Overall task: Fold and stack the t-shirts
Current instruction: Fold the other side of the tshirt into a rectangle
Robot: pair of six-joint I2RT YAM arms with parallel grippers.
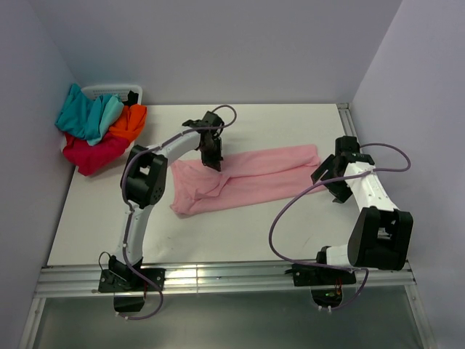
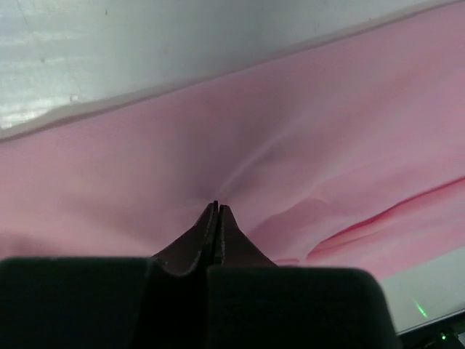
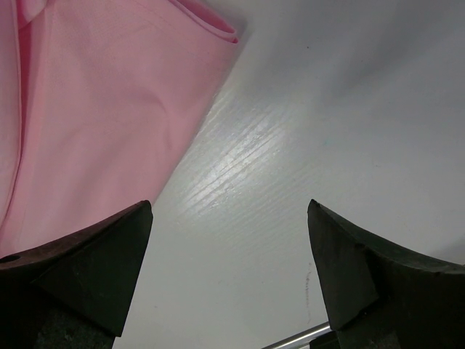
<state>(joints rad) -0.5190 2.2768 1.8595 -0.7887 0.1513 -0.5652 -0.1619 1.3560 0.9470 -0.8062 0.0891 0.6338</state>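
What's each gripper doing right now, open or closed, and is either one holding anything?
Left gripper: shut, pinching the pink t-shirt.
Right gripper: open, holding nothing, over the table beside the shirt's edge.

No legible text, label, brand, number or sign appears in any view. None can be read on the garments, the arms or the counter (image 1: 218, 229).

The pink t-shirt (image 1: 247, 178) lies across the middle of the table (image 1: 218, 240) as a long folded band. Its left end is bunched where my left pincer (image 1: 215, 164) is clamped on a ridge of cloth. At the table's far left corner, the teal t-shirt (image 1: 83, 113), orange t-shirt (image 1: 129, 121) and crimson t-shirt (image 1: 93, 154) are crumpled in one heap.
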